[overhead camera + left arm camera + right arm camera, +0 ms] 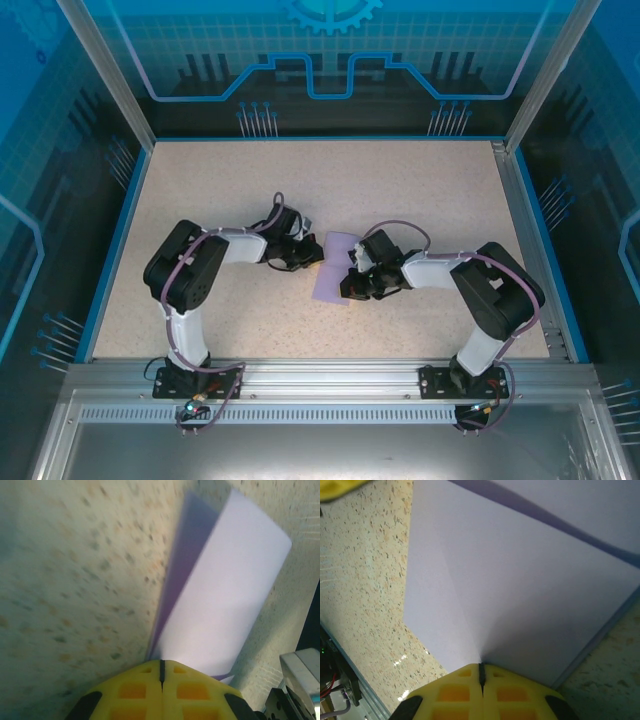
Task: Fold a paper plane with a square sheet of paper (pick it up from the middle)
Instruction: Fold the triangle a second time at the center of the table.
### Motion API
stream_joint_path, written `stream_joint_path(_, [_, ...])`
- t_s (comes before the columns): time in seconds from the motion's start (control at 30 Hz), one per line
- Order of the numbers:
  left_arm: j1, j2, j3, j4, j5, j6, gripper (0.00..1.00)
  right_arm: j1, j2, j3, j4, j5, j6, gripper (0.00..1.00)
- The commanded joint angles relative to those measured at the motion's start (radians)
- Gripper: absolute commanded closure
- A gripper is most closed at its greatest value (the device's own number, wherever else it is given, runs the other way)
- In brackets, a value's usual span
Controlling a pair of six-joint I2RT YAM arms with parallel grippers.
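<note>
Lavender square sheet of paper (331,272), folded over on itself, at the middle of the speckled table (400,190), well clear of every edge. Left gripper (161,670), jaws closed, moves along the sheet's left edge; right gripper (481,670), jaws closed, pinches its right edge, with faint creases fanning from the grip

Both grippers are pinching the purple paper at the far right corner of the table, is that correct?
Not quite. The left gripper and right gripper are both shut at the paper, but only the right one pinches it, and the paper lies near the middle of the table, not the far right corner. The top view shows this.
</note>
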Motion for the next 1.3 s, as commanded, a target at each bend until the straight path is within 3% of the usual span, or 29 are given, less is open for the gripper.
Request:
stream_joint_path(0.0, [0.014,-0.03,0.035,-0.058,-0.02,0.056,0.96,-0.019,0.039,-0.035,-0.104,0.059,-0.016,0.95])
stream_joint_path(0.23, [0.007,-0.114,0.005,-0.018,0.059,0.017,0.95,-0.018,0.037,-0.027,-0.109,0.059,-0.016,0.95])
stream_joint_path(0.37, [-0.045,-0.123,-0.029,0.02,0.096,-0.031,0.95,-0.02,0.036,-0.023,-0.115,0.06,-0.019,0.95])
stream_joint_path(0.63, [-0.116,-0.103,-0.116,0.098,0.076,-0.071,0.95,-0.019,0.031,-0.017,-0.122,0.062,-0.019,0.95])
stream_joint_path(1.0, [-0.118,-0.011,-0.099,0.033,-0.028,-0.056,0.97,-0.018,-0.05,-0.009,-0.101,0.03,-0.014,0.92])
stream_joint_path(1.27, [-0.118,-0.003,-0.122,0.032,-0.025,-0.055,0.98,-0.006,-0.052,0.064,-0.042,-0.022,0.006,0.9])
